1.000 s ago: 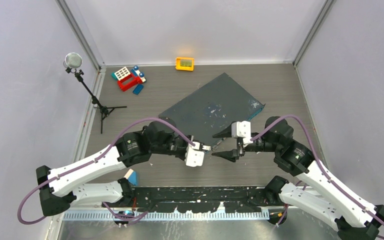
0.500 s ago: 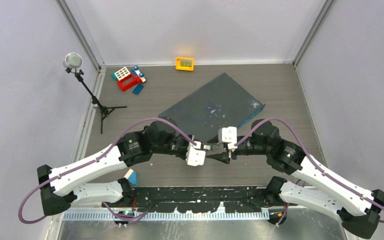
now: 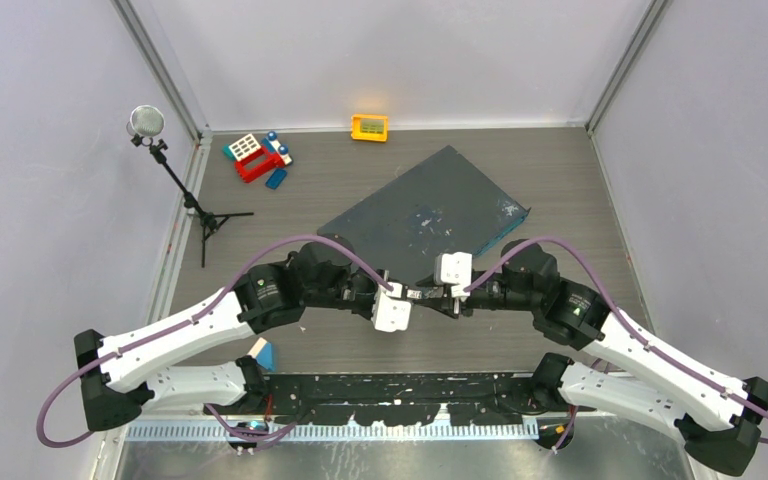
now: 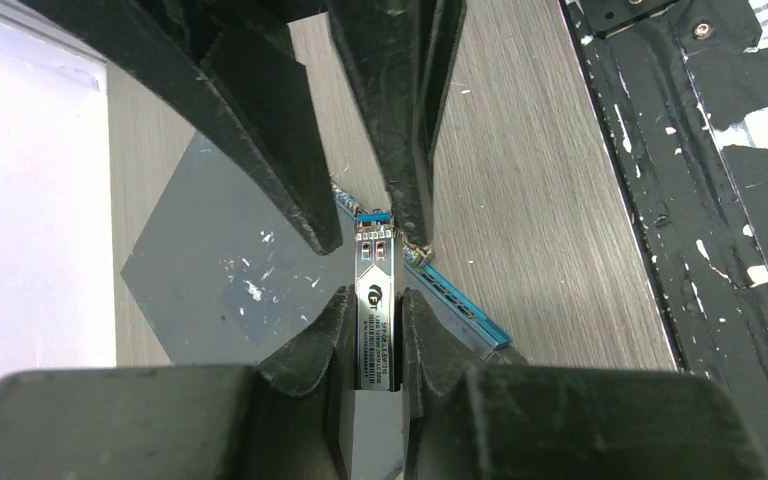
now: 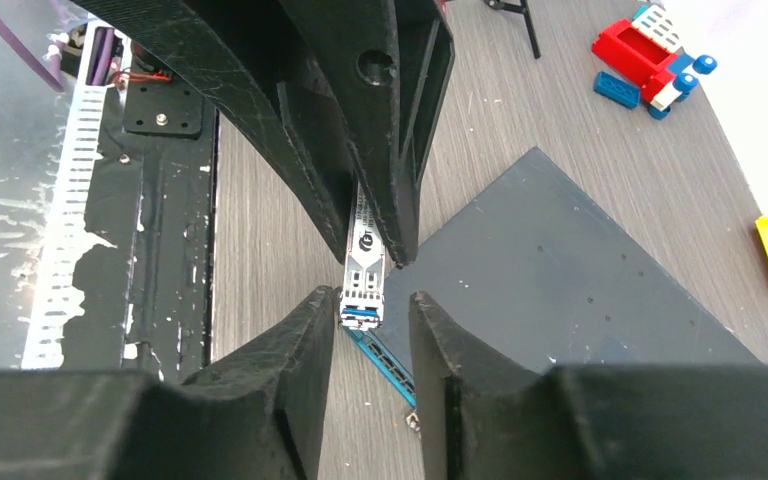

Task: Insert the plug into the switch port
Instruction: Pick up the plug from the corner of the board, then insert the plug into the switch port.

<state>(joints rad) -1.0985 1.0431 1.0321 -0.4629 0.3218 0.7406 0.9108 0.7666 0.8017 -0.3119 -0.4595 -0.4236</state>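
1. Near edge. The black base plate (image 3: 400,385) carries both arms. A small blue-and-white block (image 3: 263,352) lies beside the left base.

2. Work point, mid-table. The left gripper (image 4: 375,298) is clamped on the plug (image 5: 364,262), a slim metal module with a blue end. The plug is held off the table, just near of the near corner of the switch (image 3: 430,210). The right gripper (image 5: 372,300) meets it head-on. Its jaws stand apart and straddle the blue end: one finger is at or almost at the metal, and the other shows a clear gap. No firm grip on that side can be seen.

3. Step in hand, as judged: passing the plug from the left claw to the right.
- Centre the right jaws so both pads land flat on the plug's sides together. An uneven closing would likely twist it in the left grip.
- Release the left claw only once the right is firm.
- Hold the plug's long axis fixed throughout.

4. Farther. The switch, a flat dark-grey box, lies diagonally on the table. Its teal front face (image 5: 385,365) looks near-right and carries the switch port (image 4: 455,300). Single sockets are too small to tell apart. Approach square to that face, not to the table edge.

5. Far side. Toy bricks (image 3: 258,155), a microphone stand (image 3: 172,170) and a yellow box (image 3: 369,127) sit well apart from the work.
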